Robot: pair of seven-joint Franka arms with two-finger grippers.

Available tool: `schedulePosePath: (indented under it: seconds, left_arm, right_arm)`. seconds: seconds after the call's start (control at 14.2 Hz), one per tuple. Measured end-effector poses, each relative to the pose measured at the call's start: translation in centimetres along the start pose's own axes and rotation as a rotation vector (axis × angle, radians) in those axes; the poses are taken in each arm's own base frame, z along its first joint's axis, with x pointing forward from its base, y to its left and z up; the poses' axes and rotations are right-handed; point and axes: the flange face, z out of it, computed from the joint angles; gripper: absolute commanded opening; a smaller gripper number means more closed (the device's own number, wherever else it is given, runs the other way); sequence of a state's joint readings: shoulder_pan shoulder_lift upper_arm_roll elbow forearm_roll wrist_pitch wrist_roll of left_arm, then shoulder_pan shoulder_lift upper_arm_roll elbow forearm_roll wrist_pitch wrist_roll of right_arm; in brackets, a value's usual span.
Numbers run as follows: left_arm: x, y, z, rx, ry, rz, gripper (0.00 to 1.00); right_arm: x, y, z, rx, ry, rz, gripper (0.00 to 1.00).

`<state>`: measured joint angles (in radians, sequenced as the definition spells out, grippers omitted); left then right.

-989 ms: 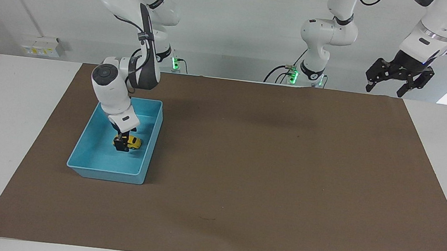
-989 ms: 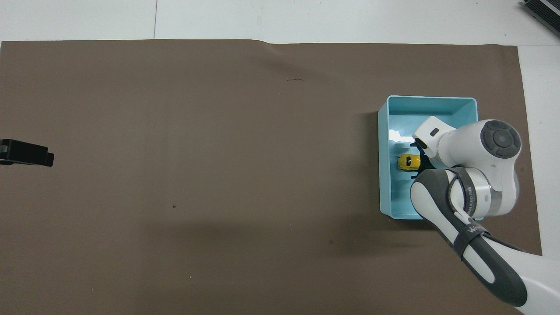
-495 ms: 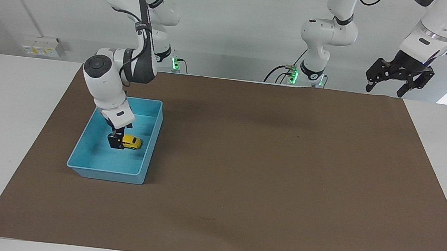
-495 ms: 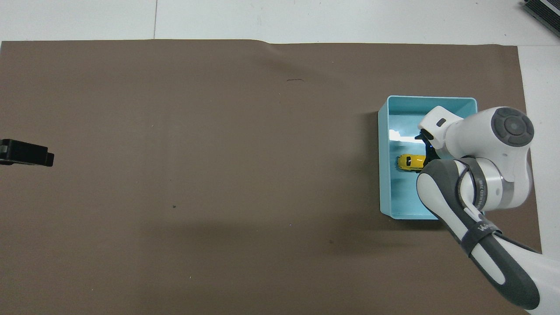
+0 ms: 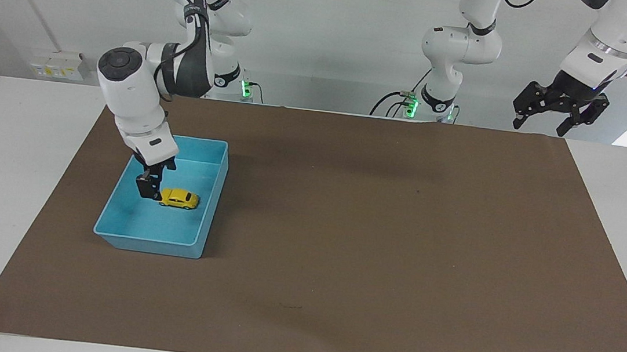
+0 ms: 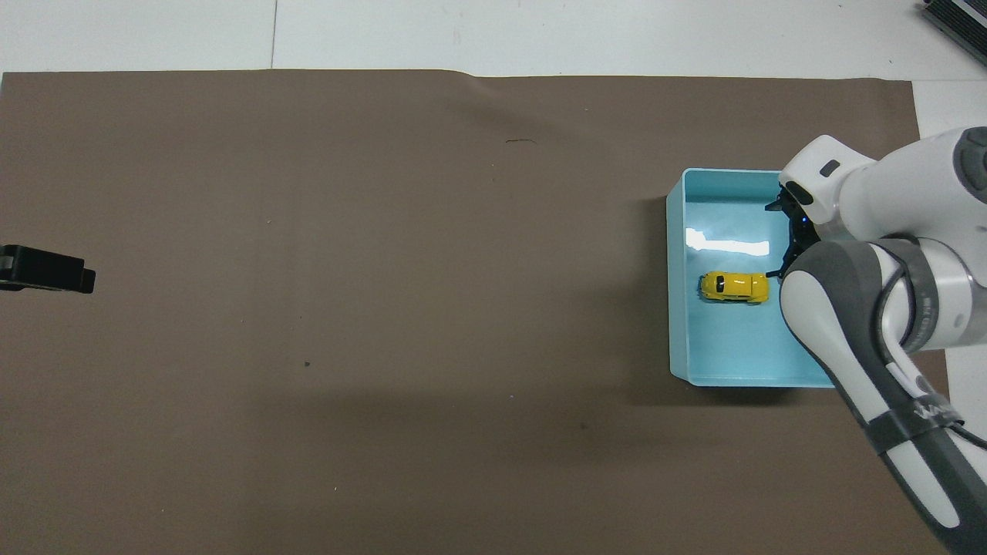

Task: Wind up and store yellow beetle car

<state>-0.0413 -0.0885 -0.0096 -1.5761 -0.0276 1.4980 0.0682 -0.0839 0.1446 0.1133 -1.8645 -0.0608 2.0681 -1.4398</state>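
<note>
My right gripper [image 5: 149,189] hung over the blue bin [image 5: 212,200], at the side toward the right arm's end of the table, and its jaws stood wide with nothing between them. I was drawing it back, just beside the yellow beetle car [image 5: 179,198] and not around it, because the car was already at its place and needed no grip. In the overhead view my own forearm covered most of the gripper, so only a dark part of it showed at the bin's edge.

The yellow beetle car [image 6: 734,287] lay on its wheels on the floor of the blue bin [image 6: 675,270], about in the middle, with free floor on each side. I judged that a flat floor and the walls around it were the reason for this place: a wound toy could roll a little, and the walls would stop it. I judged the storing as done; whether the spring was wound I could not tell.

My left gripper [image 5: 558,110] waited high over the edge of the brown mat [image 5: 377,235] at the left arm's end, with its fingers apart and empty, so it stayed out of the way of the working arm. In the overhead view only its black tip [image 6: 46,269] came in at the border.
</note>
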Motion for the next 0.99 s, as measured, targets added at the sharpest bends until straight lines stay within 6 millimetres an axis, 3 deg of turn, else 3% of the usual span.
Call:
schedulePosePath:
  seconds: [0.21, 0.49, 0.99]
  left_arm:
    - [0.0, 0.0, 0.0, 0.000, 0.000, 0.000, 1.00]
    - [0.0, 0.0, 0.0, 0.000, 0.000, 0.000, 1.00]
    - [0.0, 0.0, 0.0, 0.000, 0.000, 0.000, 1.00]
  right_arm:
    - [-0.1, 0.1, -3.9, -0.031, 0.005, 0.147, 1.00]
    - [-0.2, -1.8, -8.8, -0.044, 0.008, 0.431, 1.00]
    - [0.1, -3.0, -9.9, 0.002, 0.023, 0.938, 1.00]
